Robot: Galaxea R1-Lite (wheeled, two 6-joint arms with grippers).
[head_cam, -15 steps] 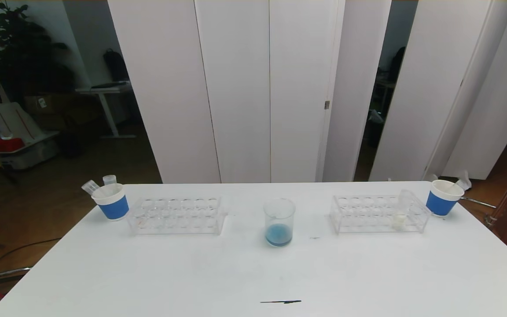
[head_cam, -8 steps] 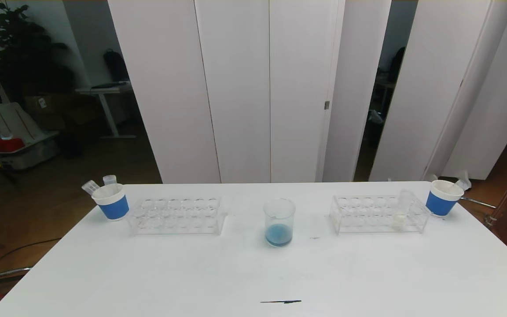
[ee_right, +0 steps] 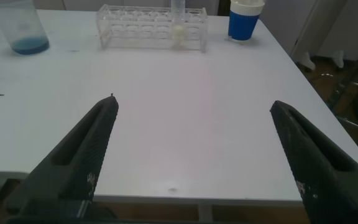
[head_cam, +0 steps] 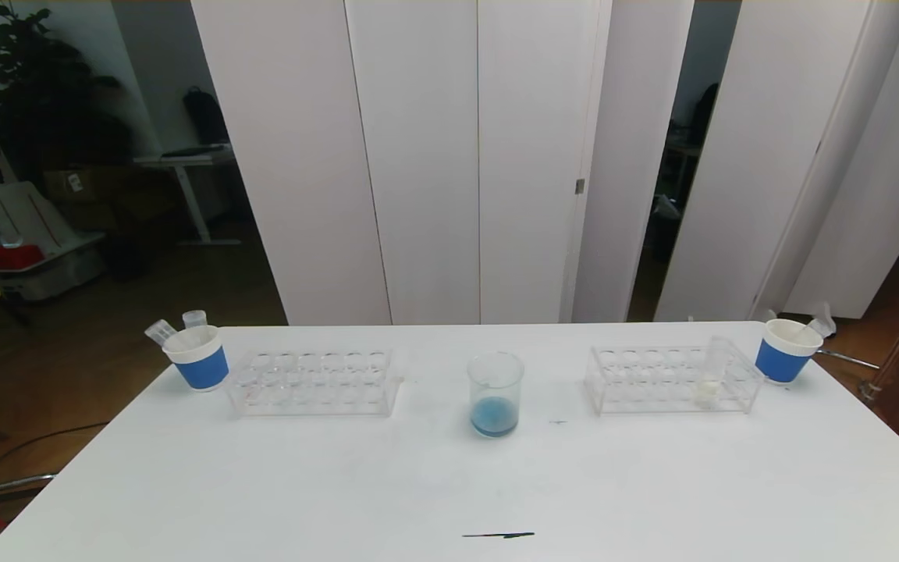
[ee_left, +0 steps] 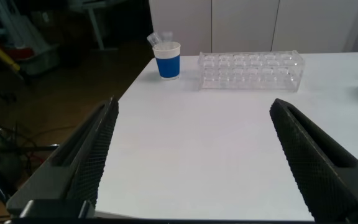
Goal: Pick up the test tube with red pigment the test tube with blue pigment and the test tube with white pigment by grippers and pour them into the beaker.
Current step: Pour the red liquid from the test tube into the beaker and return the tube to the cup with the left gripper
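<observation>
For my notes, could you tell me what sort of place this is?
Probably a mock chemistry bench set up in an office or lab room: a white table with a beaker of blue liquid, clear tube racks, and folding screens behind.

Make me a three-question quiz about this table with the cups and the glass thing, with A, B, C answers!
1. Where is the beaker?
A. between the two racks
B. inside a cup
C. at the table's left edge

2. What colour is the stuff in the beaker?
A. green
B. blue
C. yellow

3. How does the test tube with white pigment stand?
A. lying on the table
B. held by a gripper
C. upright in the right rack

Answers:
1 A: the head view shows it midway between the left rack and the right rack.
2 B: a blue layer sits at its bottom.
3 C: it stands in a slot near the right cup; both grippers hang open, away from it.
</observation>
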